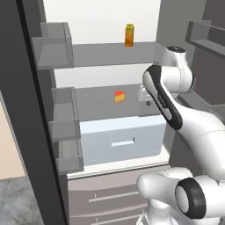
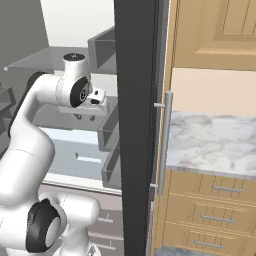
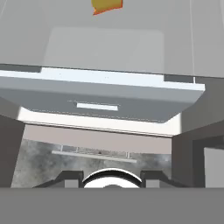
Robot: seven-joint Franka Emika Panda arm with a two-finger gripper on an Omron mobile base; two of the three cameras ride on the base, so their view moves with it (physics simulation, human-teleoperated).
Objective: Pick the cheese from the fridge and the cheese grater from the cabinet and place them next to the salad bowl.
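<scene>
Your two-finger pincer (image 2: 85,117) hangs above the fridge's (image 1: 26,110) translucent grey shelf (image 1: 101,103), holding nothing; it is open, the fingers standing apart. The small yellow-orange cheese wedge (image 1: 119,96) sits mid-shelf, cut off at the hand view's top edge.

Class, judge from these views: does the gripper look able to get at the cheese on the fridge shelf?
Probably yes. The fridge stands open, the cheese lies alone on its shelf, and the gripper is level with it, nothing between.
</scene>
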